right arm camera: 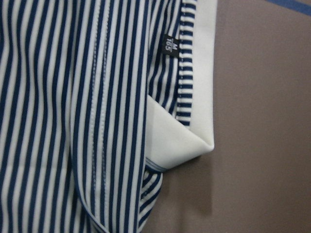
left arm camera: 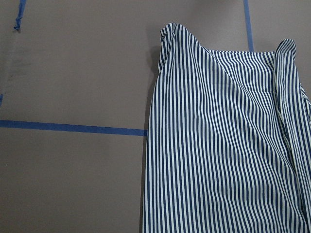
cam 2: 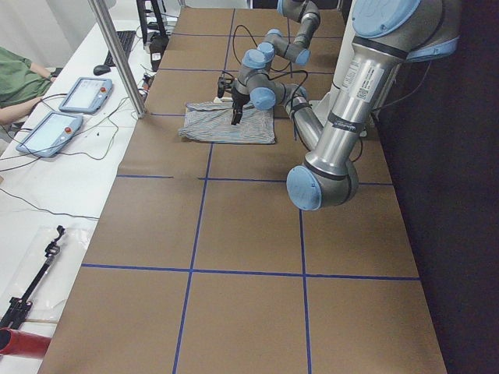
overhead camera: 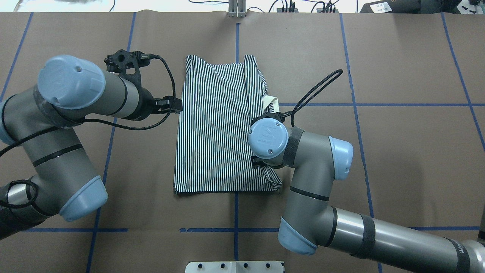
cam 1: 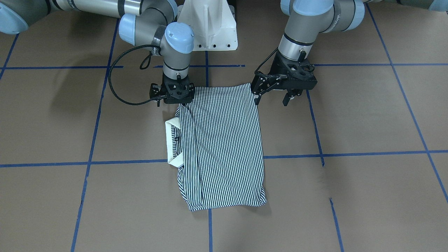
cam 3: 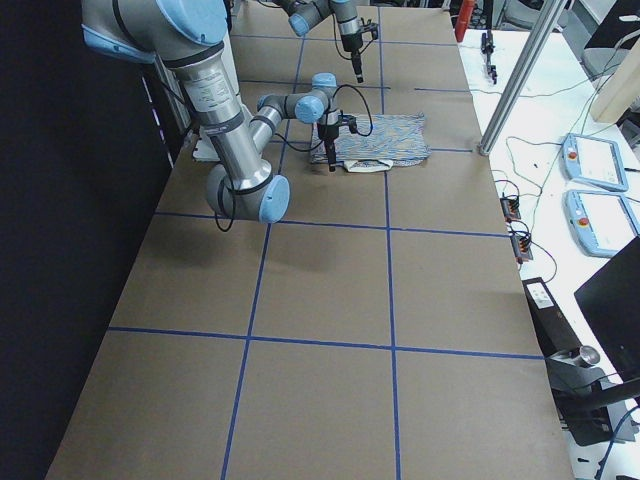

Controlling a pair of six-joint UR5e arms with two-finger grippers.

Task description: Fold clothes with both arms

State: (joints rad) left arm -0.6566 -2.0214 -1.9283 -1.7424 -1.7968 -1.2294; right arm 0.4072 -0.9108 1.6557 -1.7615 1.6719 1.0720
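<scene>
The striped polo shirt [cam 1: 224,140] lies folded into a long rectangle on the brown table, its cream collar [cam 1: 171,143] sticking out on the side near my right arm. The shirt also shows in the overhead view [overhead camera: 216,132]. My right gripper [cam 1: 181,103] points straight down on the shirt's edge just beside the collar, with the fingers apart at the fabric. Its wrist view shows the collar [right arm camera: 194,136] and size tag close up. My left gripper [cam 1: 272,99] is open and empty, hovering at the opposite long edge by the shirt's corner. In the overhead view my right wrist hides the right gripper.
The white pedestal base [cam 1: 210,28] stands behind the shirt. Blue tape lines [cam 1: 350,154] grid the brown table. Teach pendants [cam 2: 78,93] and a metal post [cam 2: 117,54] are on the white bench past the far edge.
</scene>
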